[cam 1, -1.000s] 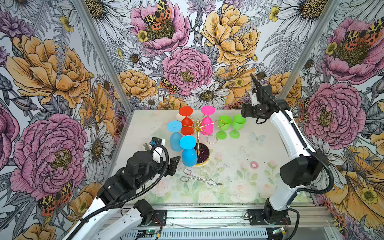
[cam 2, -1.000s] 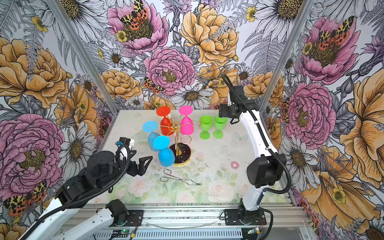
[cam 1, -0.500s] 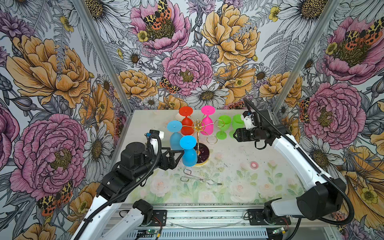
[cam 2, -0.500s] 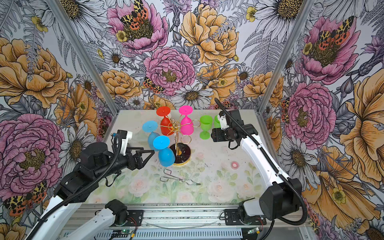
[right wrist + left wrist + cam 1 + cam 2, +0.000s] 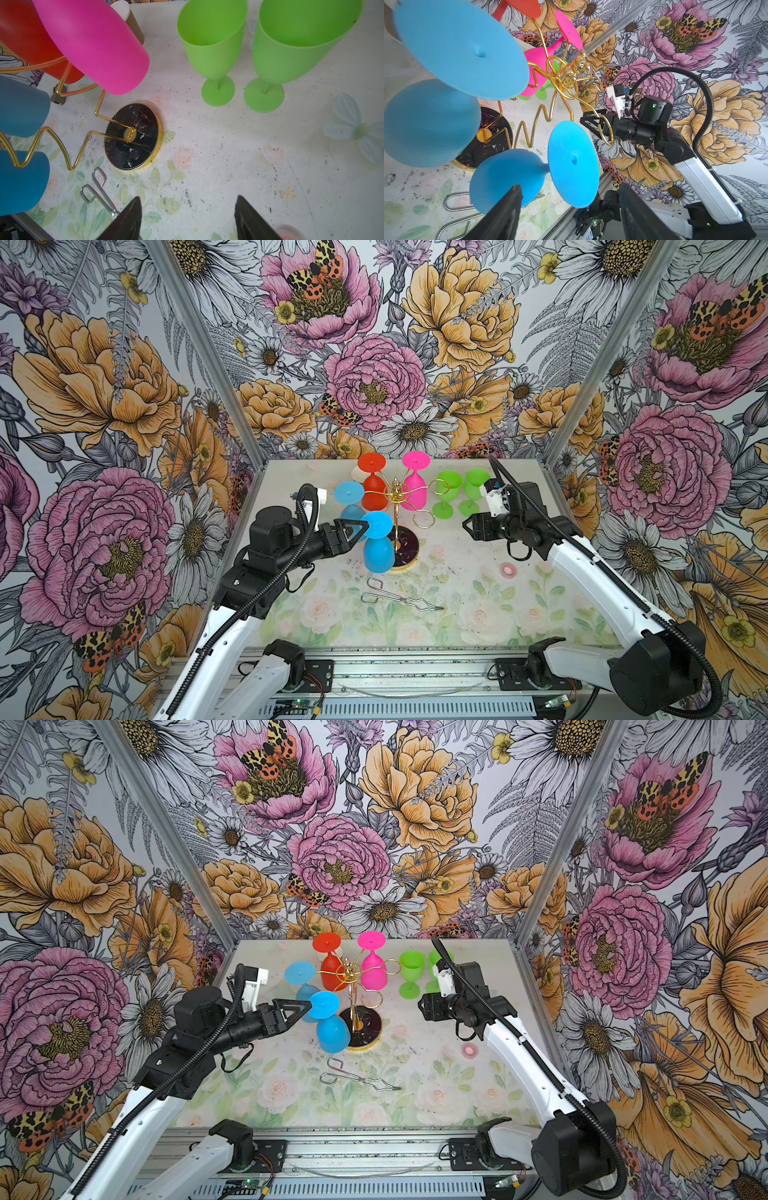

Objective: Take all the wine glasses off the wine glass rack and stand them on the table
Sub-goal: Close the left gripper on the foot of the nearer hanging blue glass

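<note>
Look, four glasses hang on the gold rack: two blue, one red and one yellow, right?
Almost. The fourth is a pink glass, not yellow. In both top views the gold rack holds the front blue glass, the back blue glass, the red glass and the pink one.

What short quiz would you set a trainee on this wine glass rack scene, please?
1. How many plastic wine glasses hang upside down from the gold wire wine glass rack?
2. True or false: the two green plastic wine glasses stand upright on the floral-print table, off the rack.
3. Fill in: the left gripper, its fingers open, is closest to a hanging wine glass coloured ____.

Key: 1. four; 2. true; 3. blue.
</note>
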Controlling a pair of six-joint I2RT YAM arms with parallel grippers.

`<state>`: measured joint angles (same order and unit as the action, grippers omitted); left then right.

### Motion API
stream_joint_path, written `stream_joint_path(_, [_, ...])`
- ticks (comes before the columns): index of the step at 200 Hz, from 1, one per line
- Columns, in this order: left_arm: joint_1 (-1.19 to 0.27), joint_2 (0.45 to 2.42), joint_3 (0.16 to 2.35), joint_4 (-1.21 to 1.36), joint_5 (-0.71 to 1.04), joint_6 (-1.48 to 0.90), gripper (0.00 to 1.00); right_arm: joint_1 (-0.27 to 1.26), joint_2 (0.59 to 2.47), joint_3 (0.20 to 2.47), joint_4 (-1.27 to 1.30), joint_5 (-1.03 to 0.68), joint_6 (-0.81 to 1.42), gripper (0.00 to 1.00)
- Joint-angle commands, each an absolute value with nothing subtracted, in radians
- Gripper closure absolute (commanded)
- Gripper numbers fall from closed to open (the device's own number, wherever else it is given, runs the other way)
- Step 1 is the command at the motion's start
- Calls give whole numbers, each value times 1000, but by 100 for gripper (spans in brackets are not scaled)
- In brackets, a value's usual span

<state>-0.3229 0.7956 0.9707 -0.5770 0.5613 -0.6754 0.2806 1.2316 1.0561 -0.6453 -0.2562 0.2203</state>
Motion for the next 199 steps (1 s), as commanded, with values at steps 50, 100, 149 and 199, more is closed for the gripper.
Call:
stream_joint_path(50, [-314,853,986,-531,641,-729,35,310,1243,1035,-548,-276,249,30])
stream_joint_path(100, [-313,866,976,-506,660,-754,56,319,1244,1029,-539,-265,252,30])
stream_joint_path(149, [-310,886,971,-499,668,-767,62,323,1236,1023,-540,-256,253,31])
stream_joint_path(199, [-295,890,970,-498,686,-772,75,325,1229,1017,-540,-247,258,31])
